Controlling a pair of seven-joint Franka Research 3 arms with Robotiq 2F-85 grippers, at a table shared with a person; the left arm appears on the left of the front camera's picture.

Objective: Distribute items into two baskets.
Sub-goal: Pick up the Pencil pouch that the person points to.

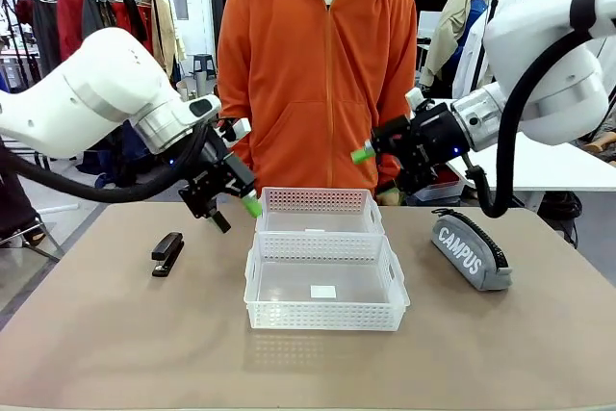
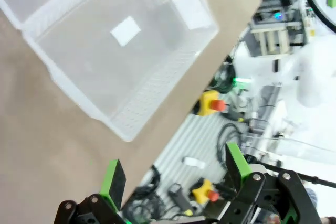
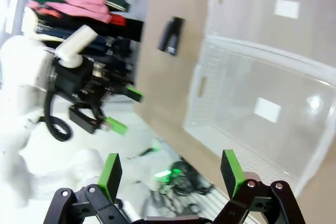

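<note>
Now, front view: both baskets sit mid-desk, long sides touching, the far basket (image 1: 318,201) behind the near basket (image 1: 325,317), each bare but for a white label. The stapler (image 1: 167,253) lies on the desk (image 1: 106,344) on the left, long axis running near-to-far. It is below and outboard of the left claw (image 1: 236,214), which hangs wide and holds nothing by the far basket's left corner, pitched down. The pouch (image 1: 470,249) lies on the right, long axis slanting from far-left to near-right. It is below and outboard of the right claw (image 1: 371,166), which is spread wide, empty, raised and tilted down, pointing inward. A person (image 1: 318,64) stands at the far edge.

Judgement: left arm is nearer the stapler, right arm nearer the pouch; each must swing outward and descend.

Left wrist view: fingers (image 2: 113,179) stand wide apart with nothing between. The near basket (image 2: 157,77) is ahead.

Right wrist view: fingers (image 3: 111,170) are likewise wide apart. Both baskets are ahead, with the stapler (image 3: 171,36) beyond them.
</note>
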